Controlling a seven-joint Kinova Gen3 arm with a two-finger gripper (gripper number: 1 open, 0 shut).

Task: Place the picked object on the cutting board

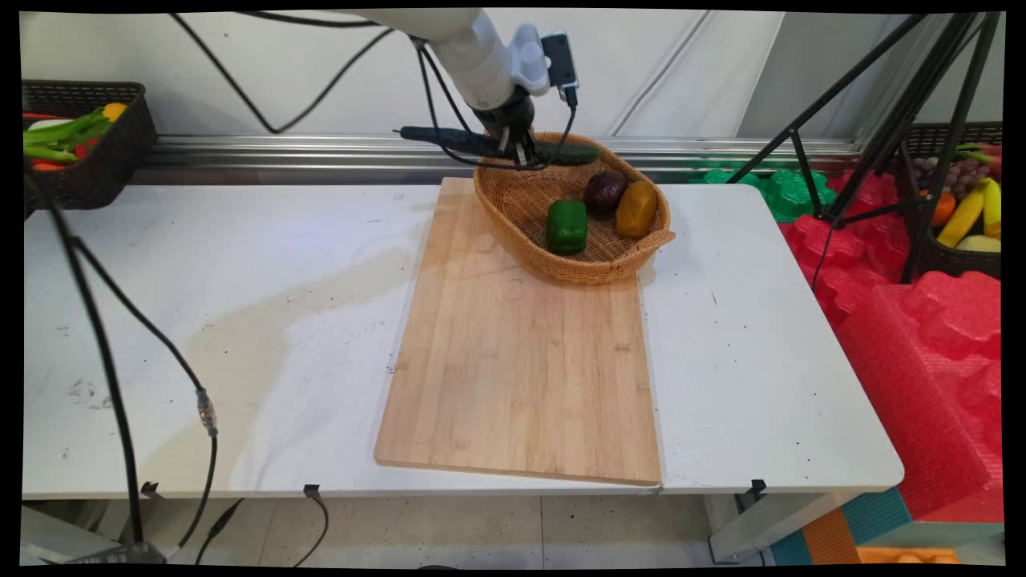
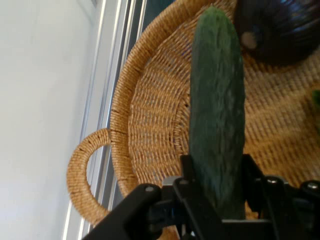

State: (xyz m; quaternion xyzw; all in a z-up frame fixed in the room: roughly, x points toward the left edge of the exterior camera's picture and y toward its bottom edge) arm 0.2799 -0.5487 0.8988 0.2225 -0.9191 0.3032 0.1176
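My gripper (image 1: 523, 157) hangs over the far rim of a wicker basket (image 1: 513, 210) and is shut on a dark green cucumber (image 1: 571, 154). In the hand view the cucumber (image 2: 217, 110) runs up from between the fingers (image 2: 188, 172), held above the woven basket floor (image 2: 160, 125). Inside the basket lie a green bell pepper (image 1: 567, 227), a dark purple fruit (image 1: 604, 191) and a yellow-orange fruit (image 1: 636, 209). The purple fruit (image 2: 280, 30) shows at the cucumber's tip in the hand view.
The basket rests on the far end of a wooden cutting board (image 1: 521, 353) on the white table (image 1: 200, 320). A dark basket of vegetables (image 1: 80, 144) sits far left. A tripod (image 1: 882, 120), red foam shapes (image 1: 922, 320) and a fruit crate (image 1: 962, 200) stand to the right.
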